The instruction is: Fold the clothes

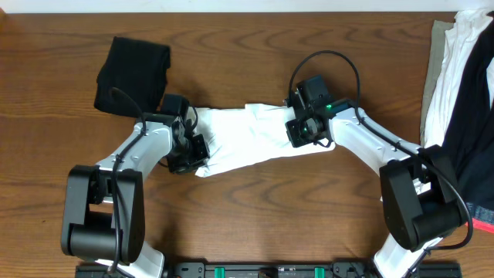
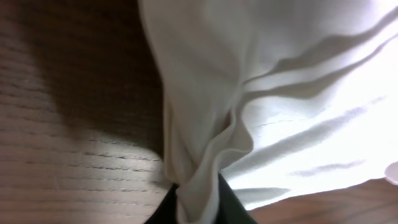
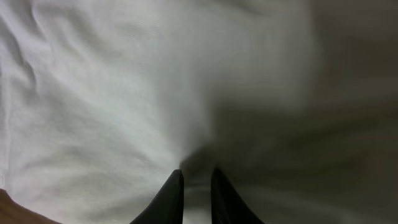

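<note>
A white T-shirt (image 1: 251,139) lies bunched in a long strip across the middle of the table. My left gripper (image 1: 193,154) is shut on its left end; in the left wrist view a fold of white cloth (image 2: 199,193) is pinched between the dark fingers (image 2: 198,208). My right gripper (image 1: 305,131) is part open at the shirt's right end, and the right wrist view shows white fabric (image 3: 93,93) between the near-closed fingers (image 3: 196,190). The chest print is hidden. A folded black garment (image 1: 133,73) lies at the back left.
A pile of white, black and grey clothes (image 1: 463,93) lies at the table's right edge. The wooden table (image 1: 255,224) is bare in front of the shirt.
</note>
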`<state>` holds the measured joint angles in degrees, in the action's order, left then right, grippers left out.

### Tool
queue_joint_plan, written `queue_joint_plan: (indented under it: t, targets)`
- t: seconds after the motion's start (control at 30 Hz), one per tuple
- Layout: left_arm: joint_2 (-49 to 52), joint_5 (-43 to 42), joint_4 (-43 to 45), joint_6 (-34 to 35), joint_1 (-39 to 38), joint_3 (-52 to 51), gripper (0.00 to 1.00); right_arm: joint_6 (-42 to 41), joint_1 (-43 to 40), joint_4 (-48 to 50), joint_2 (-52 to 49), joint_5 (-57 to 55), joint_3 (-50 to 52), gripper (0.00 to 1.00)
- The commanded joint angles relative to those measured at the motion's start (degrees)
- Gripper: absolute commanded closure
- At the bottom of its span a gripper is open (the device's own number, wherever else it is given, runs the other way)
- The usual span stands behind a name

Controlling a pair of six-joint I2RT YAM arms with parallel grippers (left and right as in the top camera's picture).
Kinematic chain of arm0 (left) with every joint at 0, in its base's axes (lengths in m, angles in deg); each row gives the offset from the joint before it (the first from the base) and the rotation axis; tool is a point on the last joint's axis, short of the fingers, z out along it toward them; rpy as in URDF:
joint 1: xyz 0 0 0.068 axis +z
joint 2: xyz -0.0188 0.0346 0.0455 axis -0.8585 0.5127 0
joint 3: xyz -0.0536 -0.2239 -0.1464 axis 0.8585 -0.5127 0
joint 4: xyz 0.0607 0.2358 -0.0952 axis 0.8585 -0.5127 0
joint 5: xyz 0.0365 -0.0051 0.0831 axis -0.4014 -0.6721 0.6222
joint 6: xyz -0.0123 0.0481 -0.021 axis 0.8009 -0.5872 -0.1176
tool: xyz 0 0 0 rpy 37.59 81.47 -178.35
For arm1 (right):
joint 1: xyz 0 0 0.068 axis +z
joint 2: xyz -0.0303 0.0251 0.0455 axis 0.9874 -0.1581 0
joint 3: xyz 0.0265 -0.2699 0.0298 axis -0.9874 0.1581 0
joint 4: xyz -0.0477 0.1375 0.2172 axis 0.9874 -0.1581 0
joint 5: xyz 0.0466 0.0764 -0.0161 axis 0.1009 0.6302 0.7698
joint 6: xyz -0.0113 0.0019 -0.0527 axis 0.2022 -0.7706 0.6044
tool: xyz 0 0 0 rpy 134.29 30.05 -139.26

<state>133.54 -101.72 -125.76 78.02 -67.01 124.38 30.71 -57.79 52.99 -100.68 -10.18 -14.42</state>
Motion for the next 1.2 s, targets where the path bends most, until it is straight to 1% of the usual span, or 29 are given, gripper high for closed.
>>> queue_joint_plan:
  t: [0.0, 0.07, 0.13, 0.27, 0.37, 0.57, 0.7, 0.83, 0.93, 1.0, 1.17]
  targets:
    - [0.1, 2.0, -0.7, -1.2, 1.1, 1.1, 0.92, 0.1, 0.4, -0.2, -0.5, 1.1, 0.3, 0.86]
    - [0.1, 2.4, -1.1, -1.4, 1.8, 2.0, 0.94, 0.1, 1.1, 0.0, -0.5, 1.1, 0.3, 0.87]
    - [0.1, 4.5, -2.0, -1.4, 2.5, 3.2, 0.94, -0.6, 1.9, 0.2, -0.5, 1.1, 0.3, 0.88]
    - [0.1, 13.3, -6.4, -3.9, 2.7, 6.9, 0.94, -3.4, 3.5, 0.7, -0.5, 1.1, 0.3, 0.9]
    - [0.1, 18.6, -9.7, -4.1, 2.7, 10.4, 0.94, -5.3, 4.5, 2.1, -0.5, 1.1, 0.3, 0.9]
    - [0.1, 19.0, -12.2, -6.8, 2.7, 16.4, 0.94, -5.9, 5.7, 4.6, -0.5, 1.1, 0.3, 0.9]
    - [0.1, 21.6, -14.2, -7.6, 2.6, 20.3, 0.94, -5.9, 5.5, 4.6, 0.0, 1.1, 0.1, 0.9]
    - [0.1, 21.6, -15.3, -9.5, 2.6, 23.3, 0.94, -5.9, 4.6, 4.3, 1.4, 1.1, 0.1, 0.9]
    - [0.1, 21.6, -15.2, -11.5, 2.6, 24.4, 0.94, -5.7, 3.4, 3.9, 2.4, 1.1, 0.1, 0.89]
    - [0.1, 21.6, -15.2, -11.6, 2.6, 24.9, 0.94, -5.6, 2.4, 3.4, 3.2, 1.1, 0.1, 0.9]
    - [0.1, 21.5, -14.9, -13.7, 1.8, 25.2, 0.94, -3.5, -0.4, 2.8, 4.3, 1.0, 0.1, 0.89]
